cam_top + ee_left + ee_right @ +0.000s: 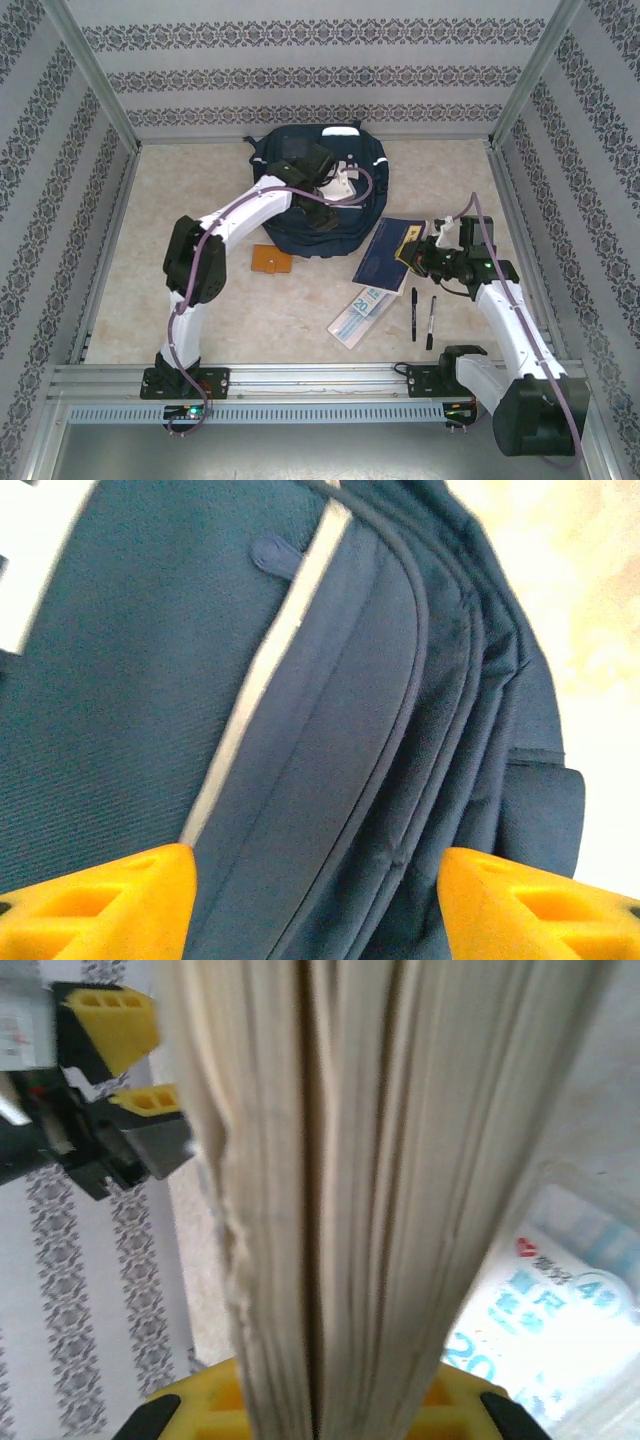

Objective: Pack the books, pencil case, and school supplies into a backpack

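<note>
One large navy-blue fabric backpack [318, 195], left gripper [315, 910] fingers spread wide over it, right gripper [420, 256] clamped on one thin navy book [383, 256], one orange-brown square notebook [271, 261], one pale translucent pencil case [358, 313], two slim black pens [414, 300] [431, 320]

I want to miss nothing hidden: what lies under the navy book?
The right hand grips the navy book. One end of the pencil case shows at the book's near edge; anything else beneath is covered.

The beige tabletop [290, 330] carries a navy backpack [345, 238] at far centre, a small orange-brown notebook [271, 260] just beside its near-left edge, a navy book [385, 255] to its right, a pale pencil case [357, 314] nearer, and two black pens [413, 300] side by side right of the case.
</note>
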